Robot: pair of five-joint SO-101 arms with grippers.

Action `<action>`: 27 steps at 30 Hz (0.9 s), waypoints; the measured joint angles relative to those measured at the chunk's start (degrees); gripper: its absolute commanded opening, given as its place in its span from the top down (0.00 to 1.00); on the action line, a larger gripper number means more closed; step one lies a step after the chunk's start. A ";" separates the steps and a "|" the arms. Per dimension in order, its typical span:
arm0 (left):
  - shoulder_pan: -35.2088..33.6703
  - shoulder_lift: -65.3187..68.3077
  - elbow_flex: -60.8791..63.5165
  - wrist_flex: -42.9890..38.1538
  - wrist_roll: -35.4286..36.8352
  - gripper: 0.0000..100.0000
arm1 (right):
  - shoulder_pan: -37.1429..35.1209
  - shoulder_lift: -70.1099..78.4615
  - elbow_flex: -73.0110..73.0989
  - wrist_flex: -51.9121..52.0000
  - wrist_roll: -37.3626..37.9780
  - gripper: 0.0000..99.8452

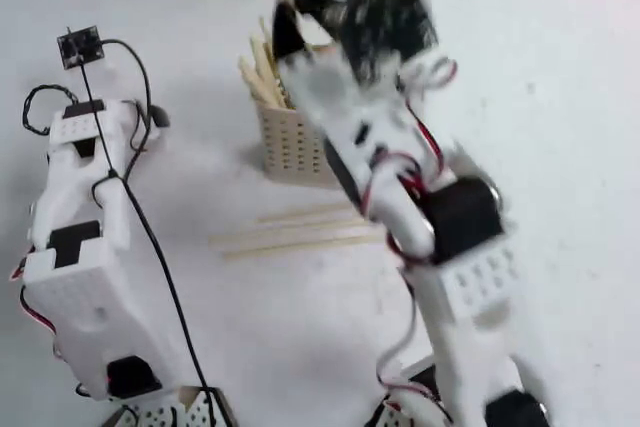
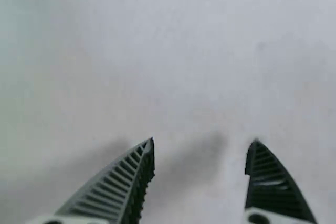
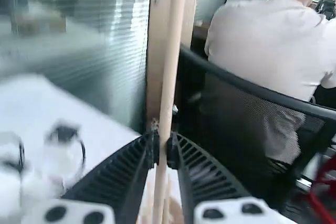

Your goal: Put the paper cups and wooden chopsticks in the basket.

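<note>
The right arm (image 1: 440, 237) stretches forward with its wrist tilted up. The right gripper (image 3: 163, 148) is clamped on a wooden chopstick (image 3: 171, 61), which stands upright between the two ribbed fingers and rises well past their tips. The left arm (image 1: 80, 217) lies folded low. The left gripper (image 2: 203, 145) points downward, its fingers spread apart.

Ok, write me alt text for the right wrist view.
The right gripper has its black ribbed fingers shut on a wooden chopstick, which runs straight out well beyond the fingertips. Behind it are the white table, window blinds and a black mesh chair.
</note>
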 measured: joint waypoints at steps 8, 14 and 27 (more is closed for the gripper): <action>0.00 0.00 0.00 0.00 0.00 0.72 | 2.02 13.71 -0.26 -12.22 -3.16 0.98; 0.00 0.00 0.00 0.00 0.00 0.72 | 2.99 14.07 5.19 -12.92 -3.25 0.98; 0.00 0.00 0.00 0.00 0.00 0.72 | 2.90 9.93 6.51 -7.03 -3.25 0.77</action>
